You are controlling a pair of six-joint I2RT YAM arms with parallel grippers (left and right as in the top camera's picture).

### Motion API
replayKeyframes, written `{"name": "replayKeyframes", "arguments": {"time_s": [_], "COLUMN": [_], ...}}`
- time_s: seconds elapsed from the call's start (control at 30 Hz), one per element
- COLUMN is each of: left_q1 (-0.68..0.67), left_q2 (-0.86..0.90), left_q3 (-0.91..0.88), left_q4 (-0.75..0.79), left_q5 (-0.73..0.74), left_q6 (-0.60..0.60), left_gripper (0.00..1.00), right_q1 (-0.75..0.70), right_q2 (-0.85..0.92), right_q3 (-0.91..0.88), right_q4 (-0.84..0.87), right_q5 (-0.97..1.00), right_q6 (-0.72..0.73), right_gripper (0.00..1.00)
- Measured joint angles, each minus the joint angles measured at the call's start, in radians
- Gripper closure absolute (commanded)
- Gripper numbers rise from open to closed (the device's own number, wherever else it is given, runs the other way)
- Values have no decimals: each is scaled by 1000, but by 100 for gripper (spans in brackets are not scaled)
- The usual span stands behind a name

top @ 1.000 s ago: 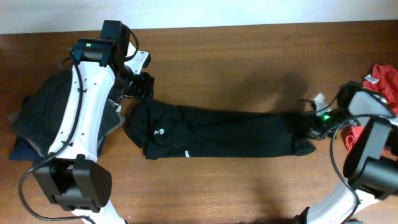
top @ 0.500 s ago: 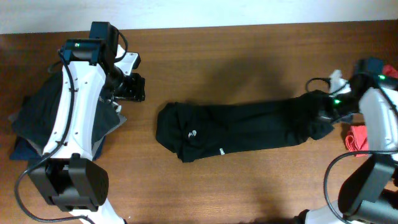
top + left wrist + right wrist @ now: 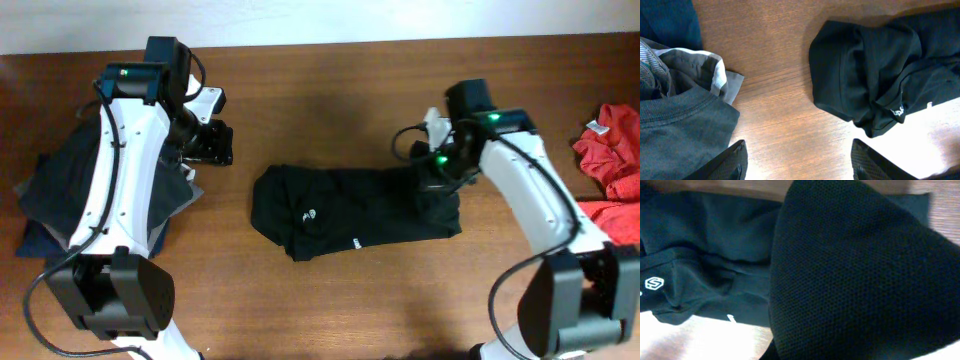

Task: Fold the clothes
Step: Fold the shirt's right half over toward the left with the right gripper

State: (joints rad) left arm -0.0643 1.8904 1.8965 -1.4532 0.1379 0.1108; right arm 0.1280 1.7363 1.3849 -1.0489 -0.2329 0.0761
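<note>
**A:** what's the left arm doing here?

**B:** it's reaching along the left side of the table [image 3: 330, 90], elbow bent. The left gripper [image 3: 212, 145] is hanging over bare wood with its fingers spread wide, gripping nothing. It's sitting just beside the grey garment pile [image 3: 60, 180], and the pile's edge is poking into the left wrist view.

**A:** and the right one?

**B:** it's stretching in from the right. The right gripper [image 3: 438, 178] is pressed together, pinching the right end of the clothes [image 3: 340, 210]. Its fingers aren't showing in the wrist view because black mesh fabric is bunching up right against the camera.

**A:** where's the garment lying?

**B:** mid-table, running left to right, rumpled, with a white logo [image 3: 311, 214] facing up near its left end. Bare wood is separating it from the grey pile. The right arm's wrist is covering the garment's right end from above. A red cloth [image 3: 610, 145] is lying at the far right edge, well apart.
</note>
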Motion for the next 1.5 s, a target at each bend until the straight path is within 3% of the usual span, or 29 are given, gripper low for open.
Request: {"name": "replayKeyframes", "arguments": {"time_s": [0.3, 0.33, 0.37, 0.43, 0.57, 0.67, 0.7, 0.77, 0.9, 1.03, 1.33, 1.5], "left_q1": [0, 0, 0, 0, 0, 0, 0, 0, 0, 0, 0, 0], "left_q2": [-1, -2, -2, -4, -8, -10, -10, -10, -10, -10, -10, -10], "left_q3": [0, 0, 0, 0, 0, 0, 0, 0, 0, 0, 0, 0], "left_q4": [-5, -5, -5, -5, -5, -5, -5, -5, -5, -2, 2, 2], "left_q5": [0, 0, 0, 0, 0, 0, 0, 0, 0, 0, 0, 0], "left_q6": [0, 0, 0, 0, 0, 0, 0, 0, 0, 0, 0, 0], "left_gripper": [34, 34, 35, 34, 33, 32, 32, 32, 32, 32, 32, 30], "right_q1": [130, 140, 150, 167, 166, 114, 87, 25, -87, -100, 45, 177], "right_q2": [92, 92, 92, 92, 92, 92, 92, 92, 91, 91, 125, 130], "right_q3": [0, 0, 0, 0, 0, 0, 0, 0, 0, -13, -174, -185], "right_q4": [44, 44, 44, 44, 46, 50, 51, 52, 51, 71, 198, 163], "right_q5": [4, 4, 3, 3, -4, -11, -19, -38, -69, -82, -213, -395], "right_q6": [77, 82, 90, 89, 88, 89, 89, 82, 94, 88, 45, -104], "right_gripper": [91, 83, 63, 43, 43, 46, 59, 96, 96, 96, 96, 96]}}
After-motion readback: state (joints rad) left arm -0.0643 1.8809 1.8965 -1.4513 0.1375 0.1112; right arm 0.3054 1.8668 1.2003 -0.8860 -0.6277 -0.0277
